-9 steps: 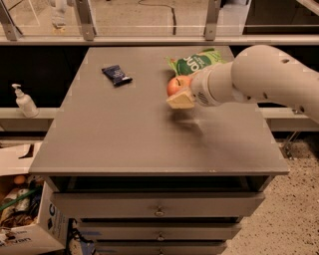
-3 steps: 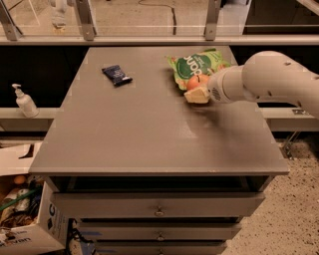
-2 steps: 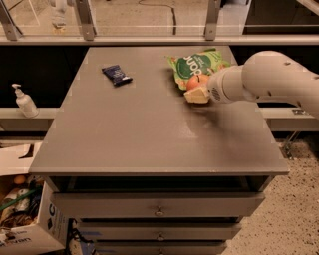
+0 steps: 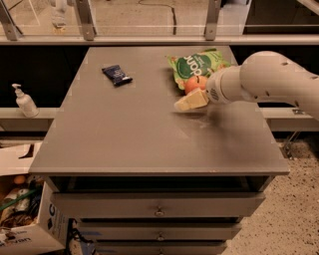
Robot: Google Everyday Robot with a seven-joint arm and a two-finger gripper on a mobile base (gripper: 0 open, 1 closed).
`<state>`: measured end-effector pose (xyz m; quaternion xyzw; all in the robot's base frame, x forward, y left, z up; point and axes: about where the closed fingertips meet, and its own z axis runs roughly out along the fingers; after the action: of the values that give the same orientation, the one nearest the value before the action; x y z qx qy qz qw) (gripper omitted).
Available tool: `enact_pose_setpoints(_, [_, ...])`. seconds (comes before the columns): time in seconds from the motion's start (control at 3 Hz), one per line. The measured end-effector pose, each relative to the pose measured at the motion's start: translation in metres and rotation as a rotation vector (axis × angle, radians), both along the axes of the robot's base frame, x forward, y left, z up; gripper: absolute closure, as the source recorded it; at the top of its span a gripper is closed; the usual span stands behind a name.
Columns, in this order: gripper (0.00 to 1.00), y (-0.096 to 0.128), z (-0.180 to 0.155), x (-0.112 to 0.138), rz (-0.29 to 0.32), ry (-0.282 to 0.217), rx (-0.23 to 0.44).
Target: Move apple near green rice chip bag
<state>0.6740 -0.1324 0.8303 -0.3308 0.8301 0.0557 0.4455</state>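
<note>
Just one apple (image 4: 196,82), one bag (image 4: 197,63), gripper (image 4: 192,96) alongside

The grey table (image 4: 124,134) bears the green rice chip bag (image 4: 197,62), apple (image 4: 195,82) and blue packet (image 4: 116,74), the gripper (image 4: 192,99) at the apple.

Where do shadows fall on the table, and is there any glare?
Camera view: the arm throws a soft shadow on the table, under and in front of the hand, which sits at the apple by the bag's near edge. Camera view: only faint glare on the matte tabletop; the floor behind the rail is brightly lit.
</note>
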Motion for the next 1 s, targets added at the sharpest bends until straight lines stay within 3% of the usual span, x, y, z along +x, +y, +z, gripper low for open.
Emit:
enact_pose_setpoints(0.33, [0.0, 0.0, 0.0, 0.0, 0.0, 0.0, 0.0])
enact_pose_setpoints(0.67, [0.0, -0.017, 0.01, -0.006, -0.014, -0.03, -0.012])
enact_pose_setpoints(1.0, [0.0, -0.061, 0.046, -0.039, 0.002, -0.052, 0.02])
